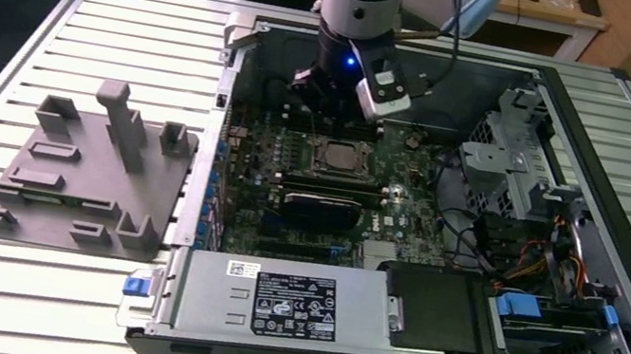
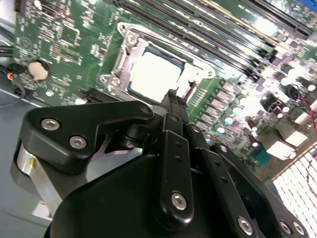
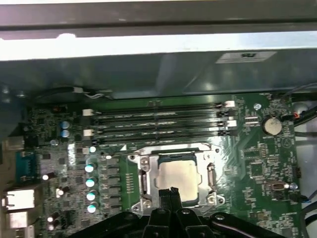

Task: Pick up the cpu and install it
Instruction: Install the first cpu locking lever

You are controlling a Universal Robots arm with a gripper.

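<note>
The cpu (image 1: 336, 155) lies flat in the metal-framed socket of the green motherboard (image 1: 407, 202), inside the open computer case. Its silvery top shows in both wrist views (image 2: 156, 74) (image 3: 178, 176). My gripper (image 1: 325, 119) hangs just above the board, beside the socket's far edge in the exterior view. The black fingertips (image 2: 171, 95) are pressed together with nothing between them, and in the first wrist view the gripper (image 3: 171, 191) overlaps the near rim of the cpu. I cannot tell whether the tips touch the chip.
A grey fixture plate (image 1: 83, 186) with upright posts lies on the slatted table at the exterior view's left. Memory slots (image 3: 156, 124) run beside the socket. The power supply (image 1: 282, 301), drive bays (image 1: 549, 317) and cable bundles (image 1: 498, 236) crowd the case.
</note>
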